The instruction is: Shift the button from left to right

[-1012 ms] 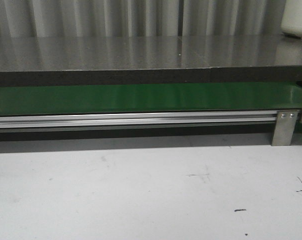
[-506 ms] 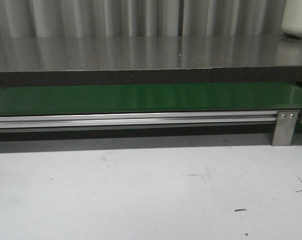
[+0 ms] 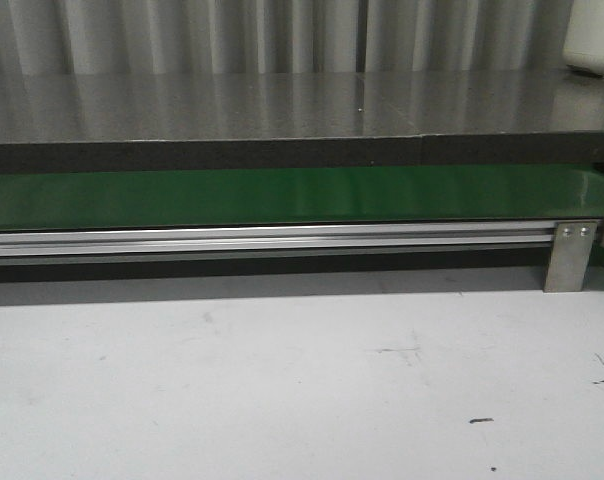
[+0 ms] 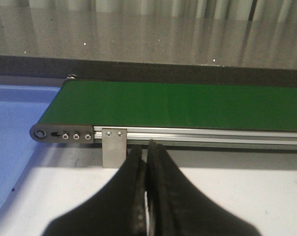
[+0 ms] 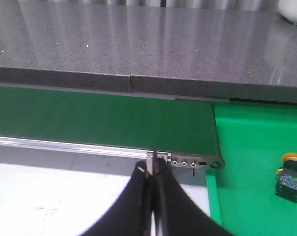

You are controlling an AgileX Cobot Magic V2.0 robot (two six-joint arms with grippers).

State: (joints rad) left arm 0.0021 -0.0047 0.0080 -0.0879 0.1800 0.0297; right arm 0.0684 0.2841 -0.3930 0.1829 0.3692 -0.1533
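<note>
The button (image 5: 289, 177), orange-yellow cap on a black body, lies on its side in the green bin (image 5: 256, 196) past the belt's right end, seen only in the right wrist view. My right gripper (image 5: 151, 169) is shut and empty above the white table, just short of the belt's rail. Over the table near the belt's left end, my left gripper (image 4: 144, 150) is shut with nothing in it. The green belt (image 3: 282, 195) carries nothing in any view. Neither gripper shows in the front view.
An aluminium rail (image 3: 262, 238) with metal brackets (image 3: 569, 255) runs along the belt's near side. A blue bin (image 4: 15, 132) sits off the belt's left end. A dark grey counter (image 3: 282, 105) lies behind the belt, with a white object (image 3: 594, 40) at its far right.
</note>
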